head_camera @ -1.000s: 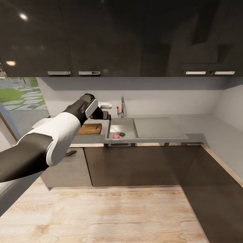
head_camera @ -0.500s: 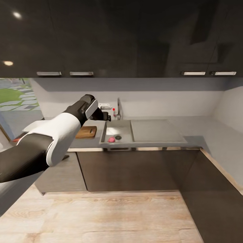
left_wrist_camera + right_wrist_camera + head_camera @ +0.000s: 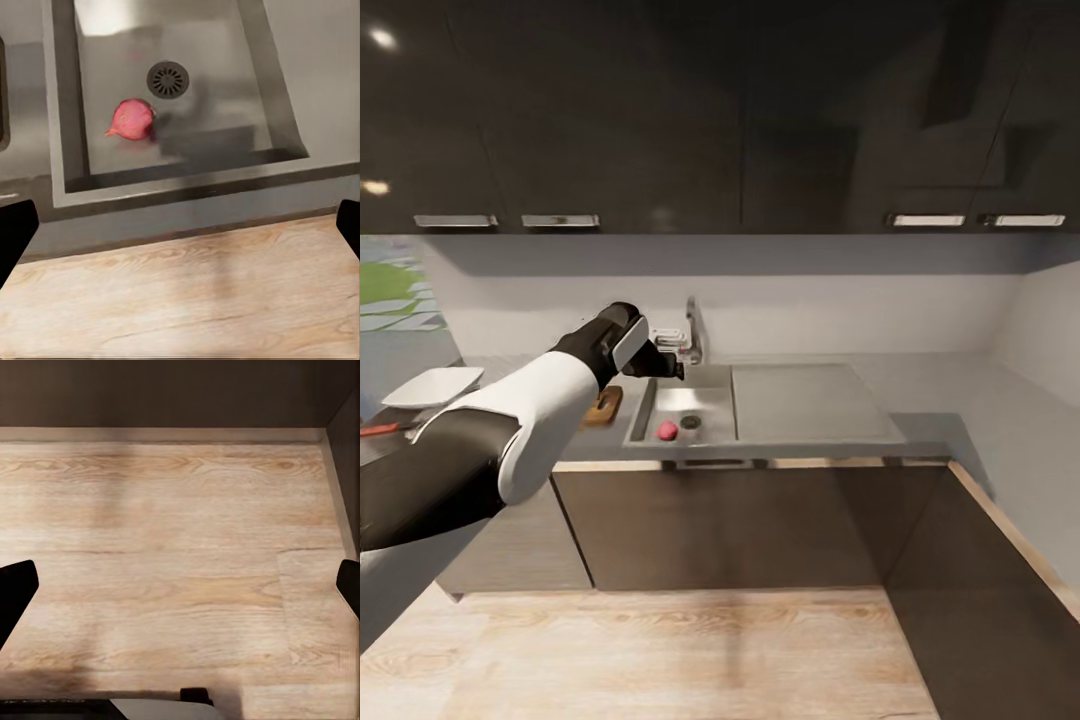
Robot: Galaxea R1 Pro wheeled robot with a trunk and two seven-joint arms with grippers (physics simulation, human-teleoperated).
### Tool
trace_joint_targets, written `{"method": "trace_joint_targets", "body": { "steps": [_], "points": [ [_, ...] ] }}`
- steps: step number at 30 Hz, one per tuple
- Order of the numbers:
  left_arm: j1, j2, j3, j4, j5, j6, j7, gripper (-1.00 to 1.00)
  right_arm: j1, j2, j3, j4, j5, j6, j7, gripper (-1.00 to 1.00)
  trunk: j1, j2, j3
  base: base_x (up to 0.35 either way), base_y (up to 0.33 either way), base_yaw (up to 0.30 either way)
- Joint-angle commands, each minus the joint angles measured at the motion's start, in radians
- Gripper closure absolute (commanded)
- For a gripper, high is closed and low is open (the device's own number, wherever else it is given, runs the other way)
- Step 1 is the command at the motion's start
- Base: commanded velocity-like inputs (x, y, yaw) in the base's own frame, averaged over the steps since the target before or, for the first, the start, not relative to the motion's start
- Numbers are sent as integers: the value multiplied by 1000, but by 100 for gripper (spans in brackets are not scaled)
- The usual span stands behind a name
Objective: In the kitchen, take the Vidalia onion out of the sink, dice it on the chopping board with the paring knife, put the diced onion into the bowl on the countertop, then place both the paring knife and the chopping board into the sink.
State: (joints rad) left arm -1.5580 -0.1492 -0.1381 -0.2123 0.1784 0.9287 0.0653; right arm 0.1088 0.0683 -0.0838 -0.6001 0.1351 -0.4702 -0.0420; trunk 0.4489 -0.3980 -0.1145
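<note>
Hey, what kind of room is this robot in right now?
A home kitchen, most likely: a grey steel sink basin with a curved chrome tap sits in a long grey countertop, dark glossy wall cabinets hang above, and a pinkish-red onion lies in the basin.

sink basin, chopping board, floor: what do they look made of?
Sink: looks like brushed steel, grey with a soft bright sheen on the basin bottom and a round metal drain.
Chopping board: probably wood, brown and matte; mostly hidden behind the left arm.
Floor: pale wood planks or wood-look laminate, grain and plank seams visible; cannot tell which.
</note>
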Motion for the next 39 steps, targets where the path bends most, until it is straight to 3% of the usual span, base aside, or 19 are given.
{"method": "trace_joint_targets", "body": {
  "steps": [1,15,26,32,39],
  "points": [
    [3,1,-6,0,11,3,7,-100,0,1,-4,-1,11,-1,-4,-100,1,-2,-2,251,-203,0],
    [38,3,-6,3,11,-23,7,-100,0,1,-4,-1,11,-1,-4,-100,1,-2,-17,239,-173,0],
    [80,15,-6,3,10,-24,12,-100,0,1,-4,-1,11,-1,-4,-100,1,-2,-34,25,-10,0],
    [112,20,-6,2,10,-24,61,-100,0,1,-4,-1,11,0,-4,-100,1,-2,-43,0,0,0],
    [132,20,-6,1,10,-24,76,-100,0,1,-4,-1,11,0,-4,-100,1,-2,-55,3,0,0]
  ]
}}
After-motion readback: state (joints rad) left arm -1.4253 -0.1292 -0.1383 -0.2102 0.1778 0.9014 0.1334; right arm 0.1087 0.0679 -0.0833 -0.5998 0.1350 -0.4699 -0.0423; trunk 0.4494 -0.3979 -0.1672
